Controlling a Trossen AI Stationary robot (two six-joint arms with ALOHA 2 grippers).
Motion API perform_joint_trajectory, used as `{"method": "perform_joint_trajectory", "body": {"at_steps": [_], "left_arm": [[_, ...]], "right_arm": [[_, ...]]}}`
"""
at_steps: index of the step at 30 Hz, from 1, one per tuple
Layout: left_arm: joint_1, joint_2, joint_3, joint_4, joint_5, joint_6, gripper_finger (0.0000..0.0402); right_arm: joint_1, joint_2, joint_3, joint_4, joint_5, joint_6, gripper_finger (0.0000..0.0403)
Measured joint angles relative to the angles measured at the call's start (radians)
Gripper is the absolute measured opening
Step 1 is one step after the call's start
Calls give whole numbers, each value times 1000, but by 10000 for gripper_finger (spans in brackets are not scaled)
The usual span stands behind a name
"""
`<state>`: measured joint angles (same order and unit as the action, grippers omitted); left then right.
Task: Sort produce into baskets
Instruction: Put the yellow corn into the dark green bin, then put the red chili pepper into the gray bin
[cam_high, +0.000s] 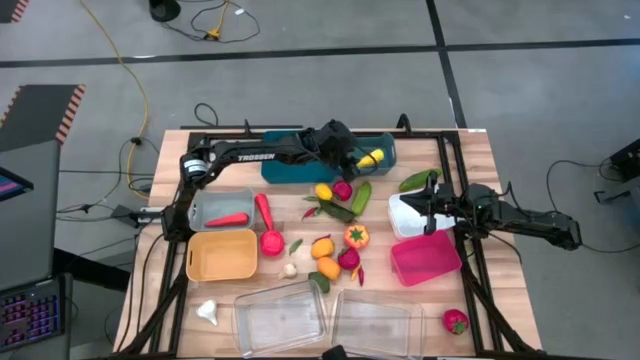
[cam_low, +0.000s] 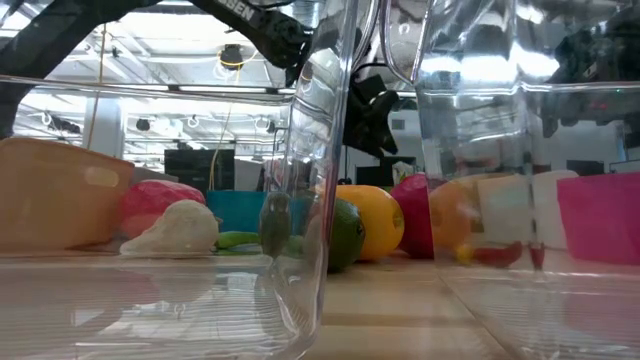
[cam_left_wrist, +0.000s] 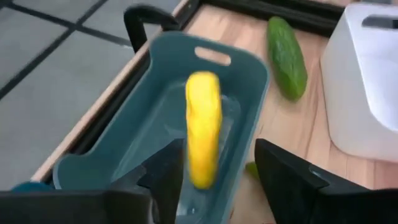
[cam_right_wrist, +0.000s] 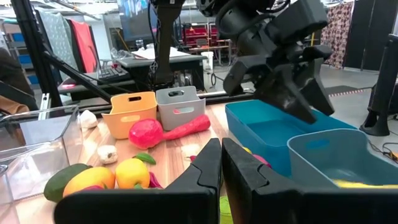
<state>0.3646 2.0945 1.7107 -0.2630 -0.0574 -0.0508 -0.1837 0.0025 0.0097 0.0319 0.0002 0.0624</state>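
With the left gripper (cam_left_wrist: 214, 165) fingers parted over the teal bin (cam_left_wrist: 149, 143), the blurred yellow piece (cam_left_wrist: 203, 127) could bounce out; right gripper (cam_right_wrist: 221, 163) closed, empty.

Robotics lab: taped concrete floor (cam_high: 300, 60), trailing cables (cam_high: 135, 90), ceiling strip lights (cam_low: 150, 45), equipment racks (cam_right_wrist: 199, 31).

left gripper (cam_left_wrist: 214, 171) fingers parted, right gripper (cam_right_wrist: 222, 163) fingers pressed together

Wooden table (cam_high: 495, 180); bearing two teal bins (cam_high: 290, 170); grey bin (cam_high: 222, 206); tan-yellow bin (cam_high: 221, 255); white bin (cam_high: 408, 215); magenta bin (cam_high: 425, 258); two clear trays (cam_high: 280, 312); loose toy produce (cam_high: 340, 235) scattered at centre; strawberry (cam_high: 456, 321) near the magenta bin.
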Motion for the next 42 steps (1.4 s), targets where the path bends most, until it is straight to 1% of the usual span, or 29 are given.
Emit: {"method": "perform_joint_trajectory", "body": {"at_steps": [3,7,9,15,19,23,27,31,34,36,37,40,42], "left_arm": [[1,-1,8,-8,1,-2,207],[1,-1,86,-126,19,22,222],[1,-2,148,-222,19,51,226],[-7,-3,376,-576,19,121,229],[-15,-4,522,-780,20,111,229],[-18,-5,646,-961,19,45,229],[-18,-59,613,-1041,27,-23,229],[-22,-88,613,-1207,29,-31,229],[-34,-90,612,-1322,29,-66,229],[-47,-90,599,-1302,42,-92,229],[-53,-90,596,-1310,69,-95,229],[-76,-87,596,-1307,135,-43,229],[-92,-84,596,-1308,139,-20,229]], "right_arm": [[0,0,0,0,0,0,44],[0,0,0,0,0,0,44],[0,0,0,0,0,-1,44],[0,0,0,-1,0,-2,44],[0,0,0,-1,0,-2,44],[0,0,0,-1,0,-2,44],[0,0,0,-2,0,-1,44],[0,0,0,-1,0,-1,44],[0,0,0,-2,0,-1,44],[0,0,0,-1,0,-1,44],[0,0,0,-2,0,-1,44],[0,0,0,-2,0,-1,44],[0,0,0,-2,0,0,44]]}}
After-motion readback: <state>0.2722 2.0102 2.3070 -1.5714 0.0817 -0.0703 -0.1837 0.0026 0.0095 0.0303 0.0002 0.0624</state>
